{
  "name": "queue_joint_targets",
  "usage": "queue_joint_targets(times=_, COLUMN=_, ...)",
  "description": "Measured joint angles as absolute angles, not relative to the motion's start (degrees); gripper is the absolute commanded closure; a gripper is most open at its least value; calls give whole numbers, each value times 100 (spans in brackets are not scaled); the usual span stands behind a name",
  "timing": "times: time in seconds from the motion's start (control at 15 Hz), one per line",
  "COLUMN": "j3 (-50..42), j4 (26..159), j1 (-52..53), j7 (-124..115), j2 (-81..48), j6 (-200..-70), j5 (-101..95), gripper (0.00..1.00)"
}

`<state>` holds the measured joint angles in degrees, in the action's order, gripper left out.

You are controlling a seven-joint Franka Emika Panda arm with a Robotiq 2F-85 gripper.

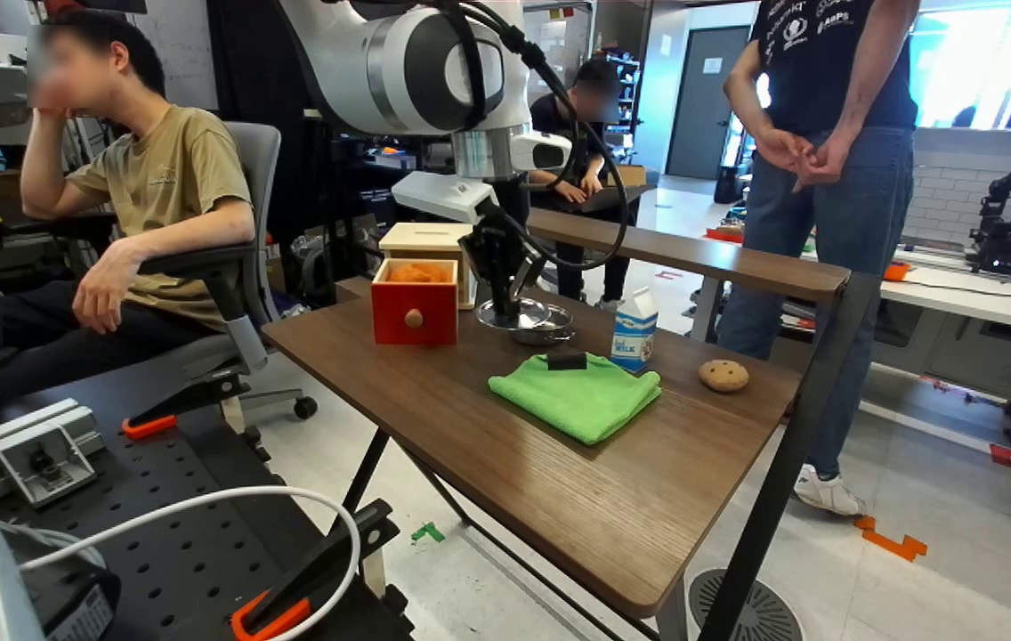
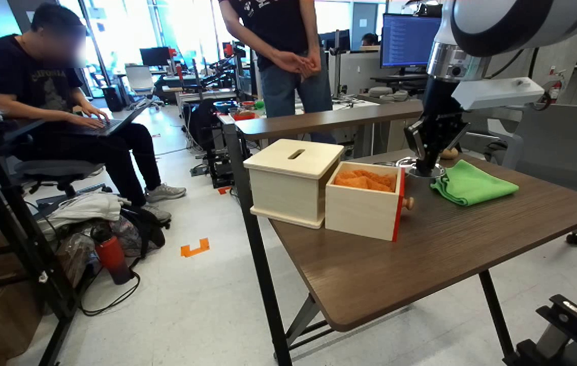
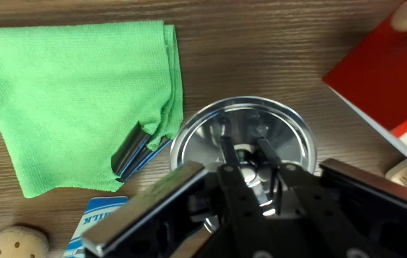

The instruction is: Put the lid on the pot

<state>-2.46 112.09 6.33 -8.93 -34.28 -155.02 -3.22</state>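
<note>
The lid is a shiny round silver disc, also seen in an exterior view. In the wrist view the lid fills the middle under the fingers. My gripper points down and is shut on the lid's knob; the fingers stand close on both sides of it. The lid looks about level and held above the table. The pot is low, round and silver, just behind and beside the lid, partly covered by it. In the wrist view only a sliver of the pot shows.
A red-fronted drawer box with orange cloth stands beside the gripper, with a pale wooden box behind. A folded green cloth with a dark object, a milk carton and a cookie lie on the other side.
</note>
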Motion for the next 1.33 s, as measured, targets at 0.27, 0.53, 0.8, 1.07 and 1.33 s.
queue_joint_targets(times=0.27, j3=-245, j4=10679, j1=630, j7=-977, j2=-3746, j6=-15347, j5=-276, gripper=95)
queue_joint_targets(times=0.53, j3=-245, j4=10197, j1=613, j7=-1062, j2=-4064, j6=-15182, j5=-273, gripper=95)
queue_joint_targets(times=0.8, j3=-245, j4=9787, j1=615, j7=-1122, j2=-4366, j6=-15100, j5=-273, gripper=95)
queue_joint_targets(times=1.07, j3=-237, j4=9401, j1=622, j7=-1165, j2=-4623, j6=-14960, j5=-273, gripper=95)
queue_joint_targets(times=1.33, j3=-222, j4=9094, j1=627, j7=-1188, j2=-4839, j6=-14894, j5=-273, gripper=95)
